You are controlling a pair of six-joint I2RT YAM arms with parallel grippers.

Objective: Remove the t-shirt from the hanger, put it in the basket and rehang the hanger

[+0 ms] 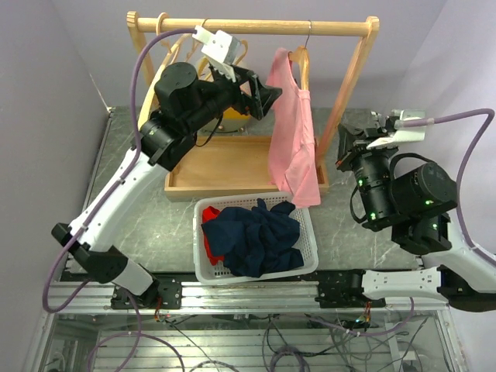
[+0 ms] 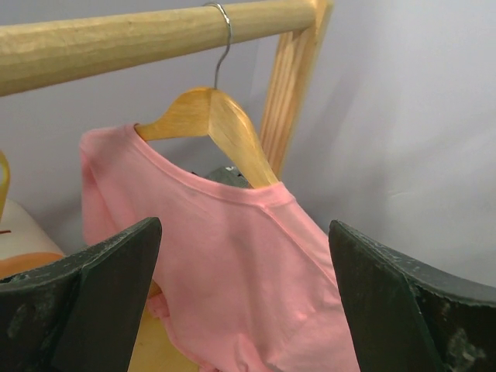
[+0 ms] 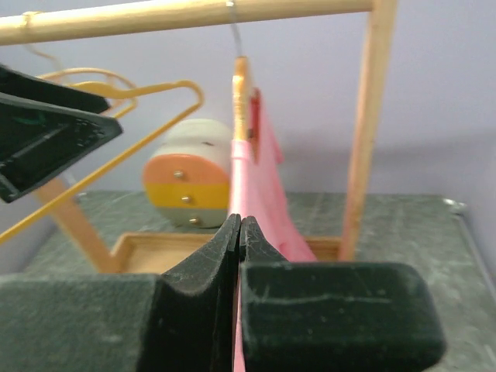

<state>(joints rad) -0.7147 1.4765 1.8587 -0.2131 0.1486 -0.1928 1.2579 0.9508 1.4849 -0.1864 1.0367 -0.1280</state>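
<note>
A pink t-shirt (image 1: 293,132) hangs on a wooden hanger (image 1: 301,62) at the right end of the rack rail (image 1: 256,25). My left gripper (image 1: 267,97) is open, raised just left of the shirt's shoulder. In the left wrist view its dark fingers frame the shirt (image 2: 232,256) and the hanger (image 2: 217,116), and the gripper (image 2: 244,225) holds nothing. My right gripper (image 1: 341,146) is shut, to the right of the shirt past the rack's right post. In the right wrist view the gripper (image 3: 240,221) points at the shirt (image 3: 263,178) edge-on, apart from it.
A white basket (image 1: 310,225) holding dark blue and red clothes stands in front of the rack. The rack's wooden tray base (image 1: 217,167) lies behind it. Empty hangers (image 1: 167,35) hang at the rail's left end. A striped round box (image 3: 190,182) stands at the back.
</note>
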